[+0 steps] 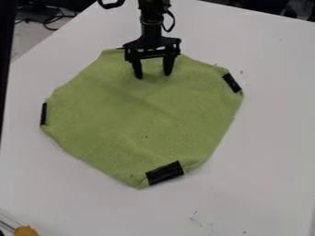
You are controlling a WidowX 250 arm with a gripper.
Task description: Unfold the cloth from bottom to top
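Worktop: you had a pale, smooth surface before you, with a few small dark specks and thin marks near its lower edge.
Background: beyond the worktop's upper left edge, you could see dark cables on a grey floor.
Cloth: your green cloth lay spread in the middle of the worktop, its outline roughly eight-sided. It was mostly flat, with soft creases across the middle and a slight ripple near the bottom corner.
Black strips: you could see three at the cloth's border, one upright strip at the left, one slanted strip at the upper right, and one wider strip at the bottom, just right of the lowest corner.
Arm: your black arm came in from the top edge of the view, left of centre.
Hand: yours hung over the upper part of the cloth, pointing down, its two fingers well apart. You had nothing visible between them but the green surface beyond; whether the tips touched it, you could not tell.
Lower left corner: you had a small orange object there, partly cut off by the view's edge.
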